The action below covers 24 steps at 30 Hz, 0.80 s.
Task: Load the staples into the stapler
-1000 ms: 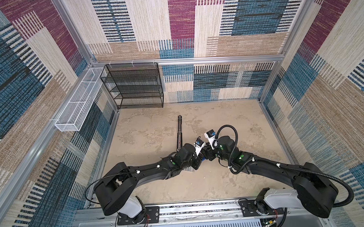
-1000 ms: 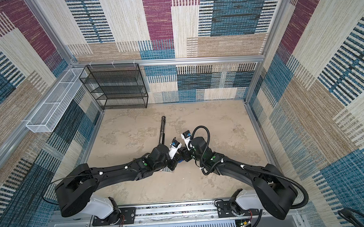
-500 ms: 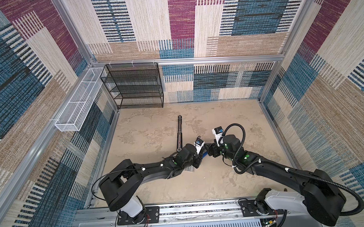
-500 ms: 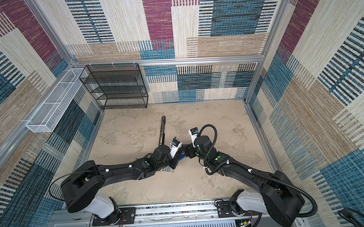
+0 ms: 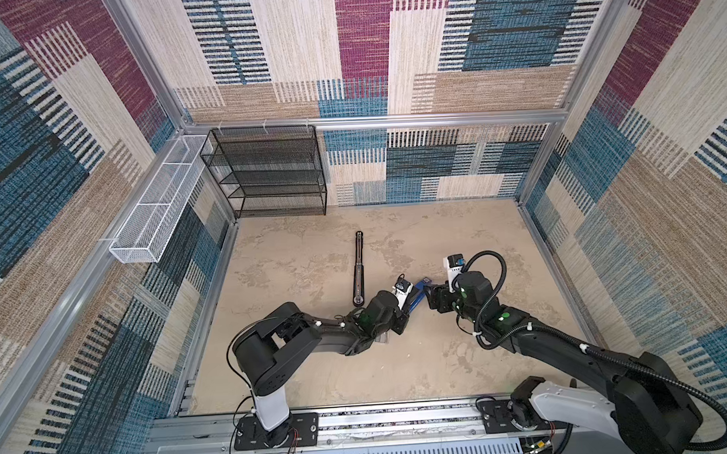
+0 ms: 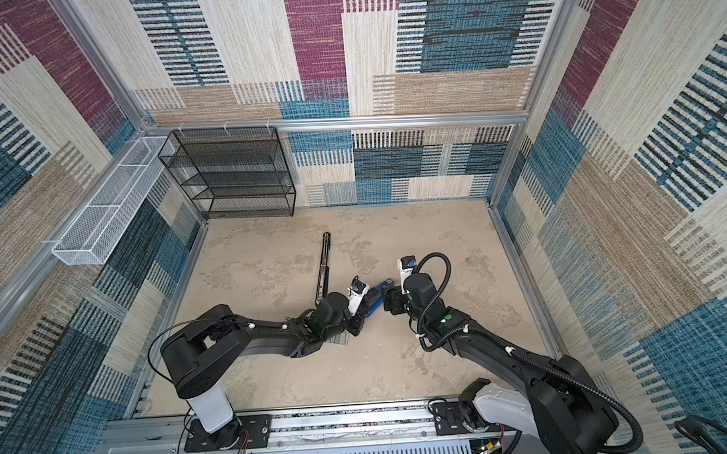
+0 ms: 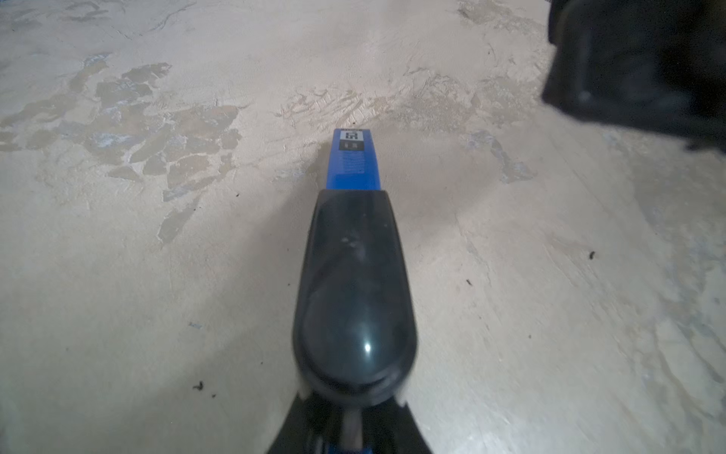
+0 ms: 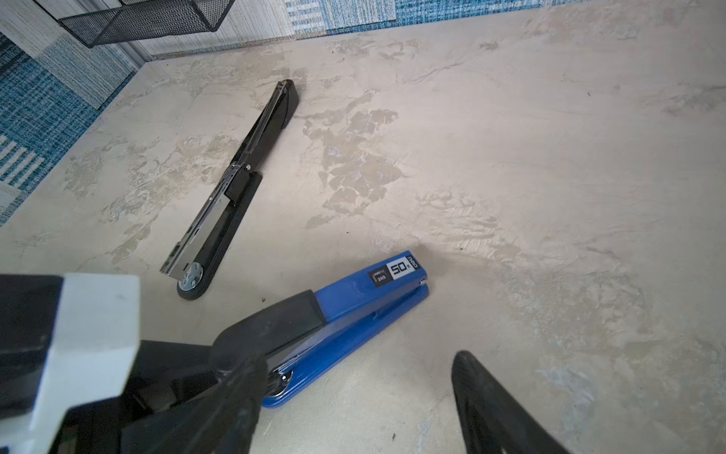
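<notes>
- Black stapler (image 8: 231,188): lies folded out flat on the bench (image 5: 297,280), with its metal magazine channel exposed and neither arm touching it.
- Staples (image 5: 381,339): pale strips in a small clear tray on the bench, partly under the left forearm. Most of the tray is hidden and the strips cannot be counted. Judged light, thin and brittle, so a strip is best pinched gently by its long sides near mid-length, or it may snap.
- Left hand (image 8: 245,371): closed on the rear, hinge end of the blue stapler (image 8: 353,310).
- Blue stapler: shut, apparently resting on the bench, with its magazine concealed.
- Right hand (image 5: 431,296): fingers spread and holding nothing, near the blue stapler's nose. Both fingers are distinct in the right wrist view.
</notes>
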Motion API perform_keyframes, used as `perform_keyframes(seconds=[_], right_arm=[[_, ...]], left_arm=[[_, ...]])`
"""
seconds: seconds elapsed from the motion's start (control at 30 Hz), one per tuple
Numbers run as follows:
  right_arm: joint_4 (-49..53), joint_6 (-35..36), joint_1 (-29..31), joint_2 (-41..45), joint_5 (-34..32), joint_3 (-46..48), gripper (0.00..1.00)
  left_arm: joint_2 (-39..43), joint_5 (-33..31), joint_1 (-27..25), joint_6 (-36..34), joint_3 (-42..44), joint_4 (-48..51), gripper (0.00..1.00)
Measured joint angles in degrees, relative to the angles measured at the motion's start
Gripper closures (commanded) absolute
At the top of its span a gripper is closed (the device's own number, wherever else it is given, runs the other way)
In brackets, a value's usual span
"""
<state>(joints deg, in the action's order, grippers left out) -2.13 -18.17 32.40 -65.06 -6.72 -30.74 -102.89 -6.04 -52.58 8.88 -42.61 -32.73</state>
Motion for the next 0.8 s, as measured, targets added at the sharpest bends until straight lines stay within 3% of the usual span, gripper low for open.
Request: perform_keyframes(seconds=[0.2, 0.47, 0.57, 0.8], right_arm=[[0.04, -0.02, -0.50, 0.00, -0.92, 0.00, 0.22], [0.52, 0.00, -1.03, 0.22, -1.20, -0.31, 0.22], [0.76, -0.48, -1.11, 0.81, -0.59, -0.37, 0.22], [1.79, -1.46, -1.31, 2.64, 0.72, -0.37, 0.22]], left_arm=[[0.72, 0.07, -0.33, 0.39, 1.90, 1.07, 0.60], [8.35, 0.26, -0.48, 1.60, 1.46, 8.76, 0.50], [11.02, 0.28, -0.46, 1.68, -1.77, 15.28, 0.43], [9.20, 0.61, 0.09, 1.66, -15.04, 32.06, 0.39]])
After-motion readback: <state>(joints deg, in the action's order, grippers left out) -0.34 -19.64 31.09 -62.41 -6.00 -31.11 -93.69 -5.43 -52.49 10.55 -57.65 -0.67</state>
